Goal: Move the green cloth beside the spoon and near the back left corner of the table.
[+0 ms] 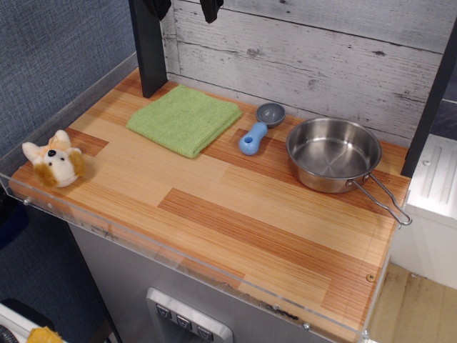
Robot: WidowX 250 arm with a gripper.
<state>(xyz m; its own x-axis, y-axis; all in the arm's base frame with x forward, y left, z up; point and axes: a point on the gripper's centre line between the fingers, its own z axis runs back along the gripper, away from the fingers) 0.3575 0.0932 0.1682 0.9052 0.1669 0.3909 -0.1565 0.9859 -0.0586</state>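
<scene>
The green cloth (185, 118) lies flat and folded on the table (235, 214), near the back left corner. The spoon (258, 127) lies just right of it, with its blue handle toward the front and its grey bowl toward the wall. A narrow strip of wood shows between cloth and spoon. My gripper (184, 8) is high above the cloth at the top edge of the view. Only its two black fingertips (211, 10) show. They stand apart and hold nothing.
A steel pan (333, 153) with a wire handle stands at the back right. A small plush toy animal (54, 163) sits at the front left. A black post (148, 50) rises at the back left corner. A plank wall runs behind.
</scene>
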